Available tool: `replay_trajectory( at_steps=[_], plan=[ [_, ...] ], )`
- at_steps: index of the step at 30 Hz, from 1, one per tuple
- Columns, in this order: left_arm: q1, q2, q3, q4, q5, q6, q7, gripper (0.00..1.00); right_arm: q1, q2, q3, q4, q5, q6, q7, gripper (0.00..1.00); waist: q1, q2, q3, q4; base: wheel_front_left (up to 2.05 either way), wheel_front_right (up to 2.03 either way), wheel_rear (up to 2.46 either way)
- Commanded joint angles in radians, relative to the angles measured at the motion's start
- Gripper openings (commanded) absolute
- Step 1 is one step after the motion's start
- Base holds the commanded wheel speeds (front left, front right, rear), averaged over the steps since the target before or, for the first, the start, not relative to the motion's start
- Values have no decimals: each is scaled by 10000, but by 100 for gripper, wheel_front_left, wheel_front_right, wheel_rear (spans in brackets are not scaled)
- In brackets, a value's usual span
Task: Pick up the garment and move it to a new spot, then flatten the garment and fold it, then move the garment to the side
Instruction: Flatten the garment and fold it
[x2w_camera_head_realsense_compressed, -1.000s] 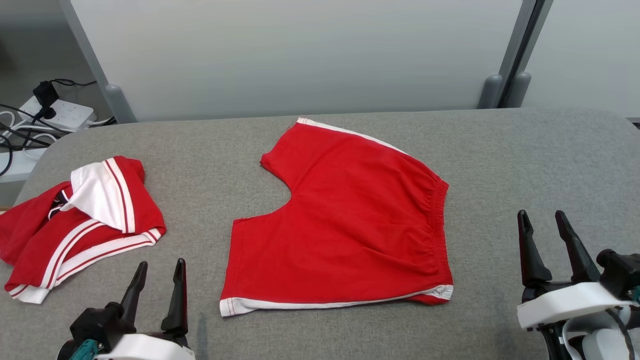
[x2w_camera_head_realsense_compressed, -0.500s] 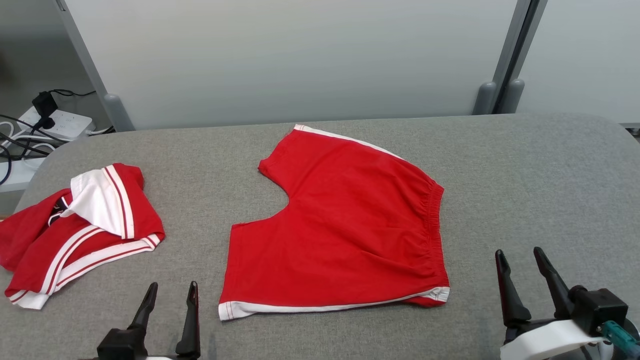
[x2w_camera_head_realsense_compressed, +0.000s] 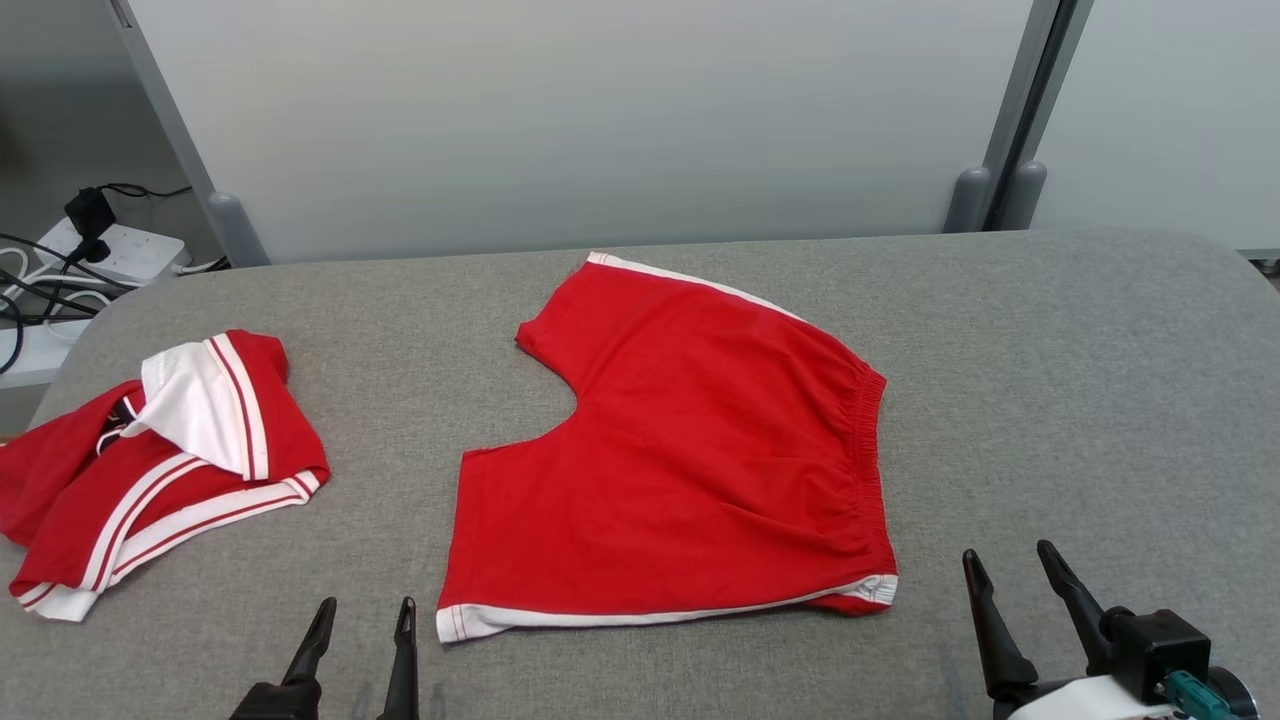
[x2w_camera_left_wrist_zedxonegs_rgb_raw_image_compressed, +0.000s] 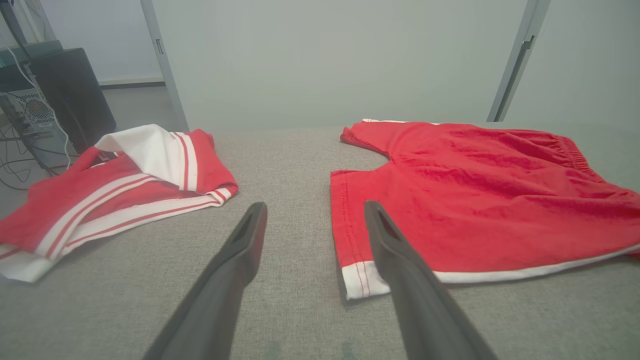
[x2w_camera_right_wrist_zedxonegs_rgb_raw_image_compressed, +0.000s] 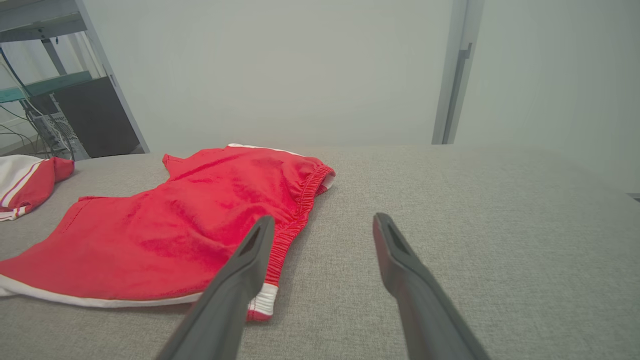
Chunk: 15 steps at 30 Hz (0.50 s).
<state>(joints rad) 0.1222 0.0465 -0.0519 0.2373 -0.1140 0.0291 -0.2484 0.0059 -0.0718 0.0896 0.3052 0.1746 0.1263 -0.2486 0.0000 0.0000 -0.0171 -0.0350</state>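
Two empty, wide-open hands, left hand (x2w_camera_head_realsense_compressed: 367, 606) and right hand (x2w_camera_head_realsense_compressed: 1007, 556), beside red shorts (x2w_camera_head_realsense_compressed: 680, 460) on grey table (x2w_camera_head_realsense_compressed: 1080, 400).

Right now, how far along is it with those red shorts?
Not folded yet: the red shorts lie spread flat on the grey table. In hand: nothing; the left gripper and right gripper are open and empty, just short of the shorts' near edge. Left: folding the shorts and moving them aside.
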Motion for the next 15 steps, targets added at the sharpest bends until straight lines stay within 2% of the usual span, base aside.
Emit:
replay_trajectory(
  at_steps=[1,15],
  plan=[
    [-225,38,271,-224,49,104,-134,100,-301,-81,250,-242,-95,44,-131,100,0,0,1,-2,0,0,0],
    [-253,38,264,-149,16,21,-134,100,-348,-93,376,-101,2,44,-132,100,0,0,54,13,0,0,0]
  ],
)
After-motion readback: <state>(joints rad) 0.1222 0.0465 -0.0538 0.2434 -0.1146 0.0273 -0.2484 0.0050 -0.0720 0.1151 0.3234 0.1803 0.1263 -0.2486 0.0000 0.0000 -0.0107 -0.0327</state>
